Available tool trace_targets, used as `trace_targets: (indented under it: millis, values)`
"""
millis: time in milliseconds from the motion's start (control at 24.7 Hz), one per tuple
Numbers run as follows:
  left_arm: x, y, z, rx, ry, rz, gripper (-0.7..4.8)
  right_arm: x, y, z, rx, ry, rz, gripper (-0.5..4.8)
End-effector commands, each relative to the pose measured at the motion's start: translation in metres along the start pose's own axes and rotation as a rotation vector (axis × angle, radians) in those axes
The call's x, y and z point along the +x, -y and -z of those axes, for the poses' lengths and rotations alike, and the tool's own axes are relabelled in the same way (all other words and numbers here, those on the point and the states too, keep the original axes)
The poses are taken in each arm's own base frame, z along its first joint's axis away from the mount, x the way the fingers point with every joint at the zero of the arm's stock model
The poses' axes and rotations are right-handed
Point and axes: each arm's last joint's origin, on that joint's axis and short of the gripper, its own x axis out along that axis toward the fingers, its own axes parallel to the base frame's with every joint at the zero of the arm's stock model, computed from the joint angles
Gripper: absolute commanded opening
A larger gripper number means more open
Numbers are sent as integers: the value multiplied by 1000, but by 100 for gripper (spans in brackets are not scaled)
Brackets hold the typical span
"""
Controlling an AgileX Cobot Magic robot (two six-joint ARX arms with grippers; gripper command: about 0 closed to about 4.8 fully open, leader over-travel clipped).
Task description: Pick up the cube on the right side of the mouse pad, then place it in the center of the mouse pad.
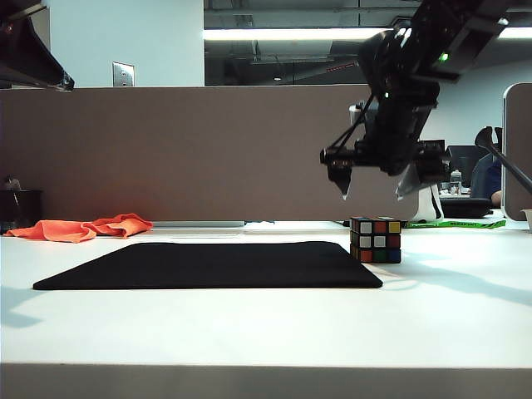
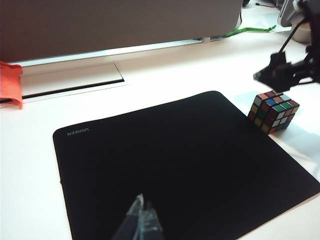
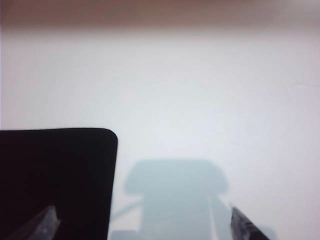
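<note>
Table (image 1: 249, 332), white, carries everything. Landmark for these notes: the mouse pad (image 1: 216, 264), lying flat, its long axis running left-right across the exterior view, printed label at one corner in the left wrist view.

Progress — nothing placed yet. The cube (image 1: 376, 239) sits on the table just off the pad's right edge, near the far right corner, touching it or nearly so; can't tell which. The pad's centre is bare. Left to do: grasp, lift, carry to the pad's middle, set down.

Right gripper (image 1: 376, 184) hangs above the cube, apart from it, just beyond the pad's right edge. Fingers spread wide, one tip to each side, nothing between them. Its wrist view shows both tips, the pad's corner, the gripper's shadow — no cube in sight.

Left gripper (image 2: 141, 221) hovers over the pad's near edge; tips close together, nothing held that I can see.

Cube has no long axis. It sits flat on one face, roughly lined up so a flat side faces the pad in the left wrist view.

Orange cloth (image 1: 83, 228) lies beyond the pad's far left corner.
</note>
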Motion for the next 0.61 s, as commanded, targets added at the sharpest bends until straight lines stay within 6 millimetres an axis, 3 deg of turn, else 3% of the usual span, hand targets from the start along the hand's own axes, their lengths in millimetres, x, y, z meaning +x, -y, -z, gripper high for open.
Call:
trace_targets:
  millis: [40,607]
  values:
    - [0,0,-4,10,26,1,-6,4,1,0,5,-15,0,477]
    - [0,1,-5,9,32,36,-6,23,9,14,0,-92,9,479]
